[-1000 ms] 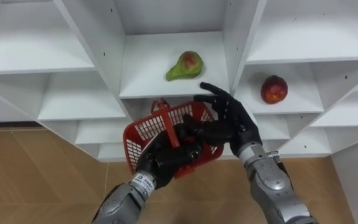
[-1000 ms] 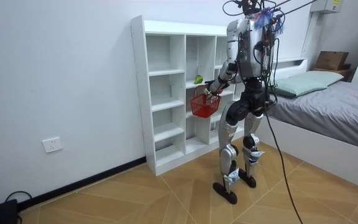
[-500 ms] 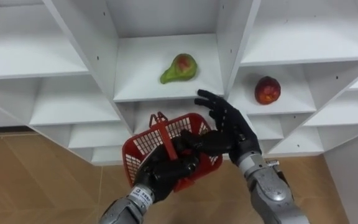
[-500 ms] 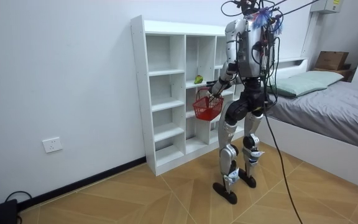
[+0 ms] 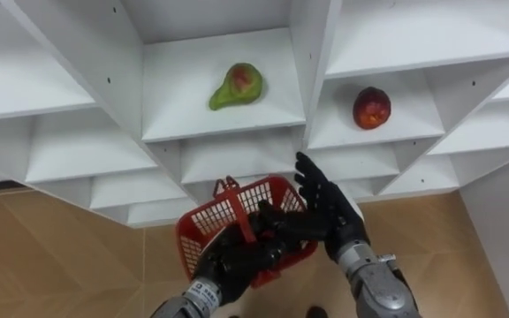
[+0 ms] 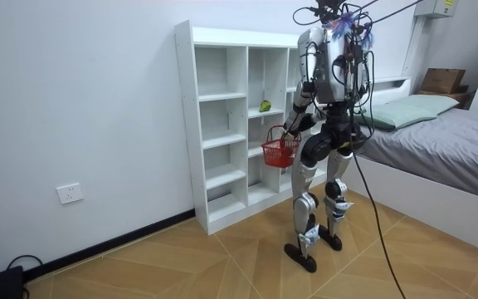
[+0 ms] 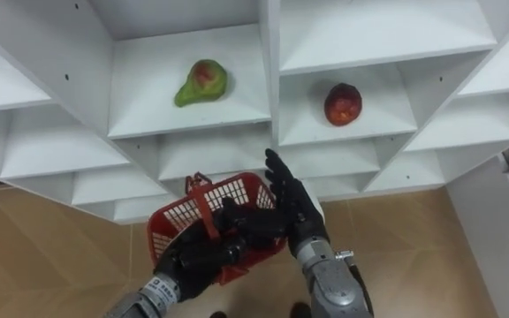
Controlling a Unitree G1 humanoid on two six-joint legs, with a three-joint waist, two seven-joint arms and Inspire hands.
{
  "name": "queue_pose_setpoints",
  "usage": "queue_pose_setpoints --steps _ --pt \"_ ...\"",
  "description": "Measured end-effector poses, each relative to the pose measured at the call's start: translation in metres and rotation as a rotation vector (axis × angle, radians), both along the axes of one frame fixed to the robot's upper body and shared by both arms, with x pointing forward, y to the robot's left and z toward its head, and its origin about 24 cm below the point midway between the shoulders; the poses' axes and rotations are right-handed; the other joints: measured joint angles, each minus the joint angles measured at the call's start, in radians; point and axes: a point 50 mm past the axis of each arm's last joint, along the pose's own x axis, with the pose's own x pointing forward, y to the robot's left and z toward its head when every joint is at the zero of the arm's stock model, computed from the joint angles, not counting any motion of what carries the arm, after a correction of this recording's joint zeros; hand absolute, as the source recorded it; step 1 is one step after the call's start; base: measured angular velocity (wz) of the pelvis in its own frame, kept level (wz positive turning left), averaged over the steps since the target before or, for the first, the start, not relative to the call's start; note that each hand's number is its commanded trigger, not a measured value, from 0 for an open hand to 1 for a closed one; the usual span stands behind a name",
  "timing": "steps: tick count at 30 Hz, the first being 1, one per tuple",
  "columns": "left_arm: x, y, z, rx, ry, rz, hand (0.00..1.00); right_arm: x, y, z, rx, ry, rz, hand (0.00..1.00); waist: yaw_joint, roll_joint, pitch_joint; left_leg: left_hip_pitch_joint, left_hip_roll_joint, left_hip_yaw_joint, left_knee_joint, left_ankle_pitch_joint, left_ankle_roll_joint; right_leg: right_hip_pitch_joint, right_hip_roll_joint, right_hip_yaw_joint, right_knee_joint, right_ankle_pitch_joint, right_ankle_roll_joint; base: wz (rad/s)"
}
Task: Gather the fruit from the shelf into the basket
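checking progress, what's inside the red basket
The red basket shows bare mesh where visible, no fruit. The left robot hand and right robot hand cover the rest.

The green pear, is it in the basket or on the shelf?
On the shelf: the pear lies in a closet compartment, above the red basket that the left hand holds.

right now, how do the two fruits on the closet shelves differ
The pear is green with a red blush; the red fruit is mostly red. The pear is long, narrowing at one end, and lies on its side; the red fruit is round. The pear sits in the closet compartment just left of the red fruit's. Both lie on white shelves above the red basket.
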Motion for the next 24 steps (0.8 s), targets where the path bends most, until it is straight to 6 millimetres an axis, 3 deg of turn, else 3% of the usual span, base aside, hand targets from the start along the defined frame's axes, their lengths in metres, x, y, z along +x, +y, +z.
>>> queue_pose_setpoints --steps 15,24 --pt "0.003 0.0 0.003 -0.015 -0.03 0.026 1.0 0.001 0.011 0.013 0.025 -0.055 0.041 0.0 -0.002 -0.003 0.0015 0.01 0.0 0.011 -0.002 0.0 0.0 0.0 0.002 0.016 0.001 0.002 0.002 -0.01" --pt "0.001 0.0 0.002 0.009 -0.033 -0.004 1.0 -0.005 0.005 0.007 0.005 -0.032 0.036 0.0 -0.003 -0.008 0.0048 0.009 0.0 0.015 -0.002 0.0 0.001 0.0 0.003 0.019 -0.005 0.006 0.004 -0.01"
